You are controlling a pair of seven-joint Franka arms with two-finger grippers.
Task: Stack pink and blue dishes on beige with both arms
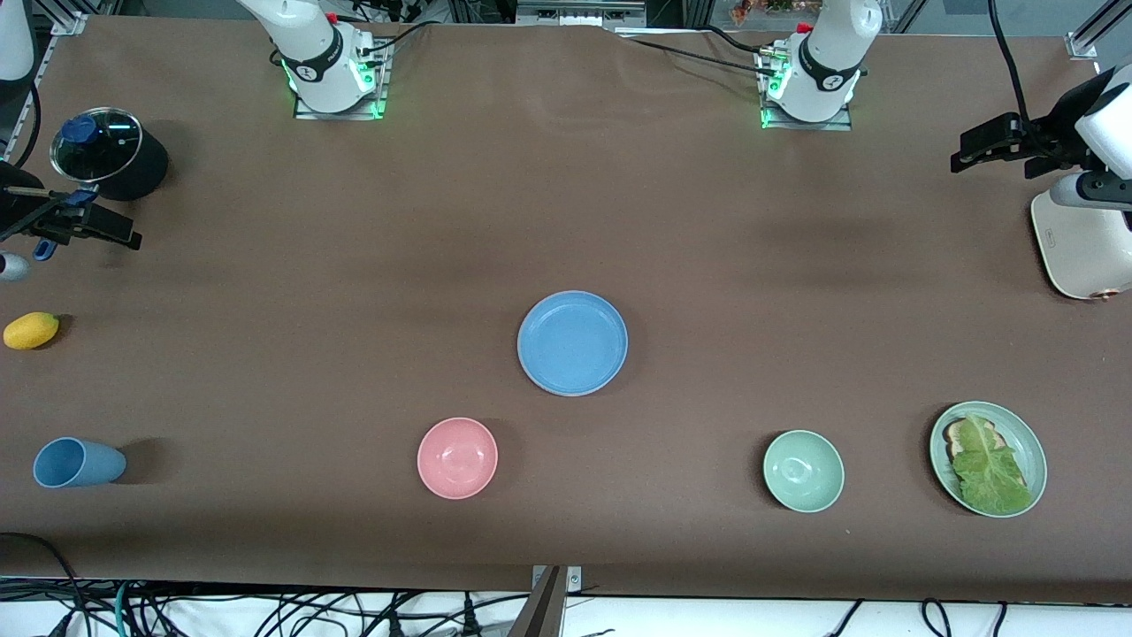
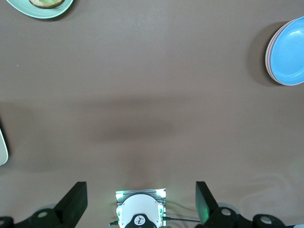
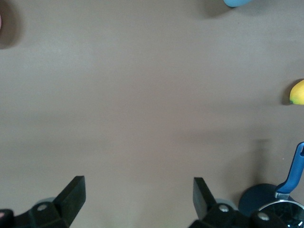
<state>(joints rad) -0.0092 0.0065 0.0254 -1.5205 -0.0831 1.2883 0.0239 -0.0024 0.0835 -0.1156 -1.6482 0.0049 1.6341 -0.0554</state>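
The blue dish [image 1: 572, 342] lies at the middle of the table, top of a stack. In the left wrist view a pink edge shows just under the blue dish [image 2: 289, 50]. The beige plate is hidden. My left gripper [image 1: 962, 156] hangs open and empty over the left arm's end of the table, next to a white appliance. In its own view the left gripper [image 2: 141, 199] has its jaws wide apart above that arm's base. My right gripper [image 1: 124, 232] is open and empty over the right arm's end, beside a lidded pot. In the right wrist view, the right gripper [image 3: 139, 194] holds nothing.
Near the front edge stand a blue cup [image 1: 78, 462], a pink bowl [image 1: 457, 457], a green bowl [image 1: 803, 471] and a green plate with lettuce [image 1: 988, 458]. A yellow fruit [image 1: 31, 330] and a dark pot with a glass lid [image 1: 106, 152] sit at the right arm's end. The white appliance [image 1: 1083, 243] stands at the left arm's end.
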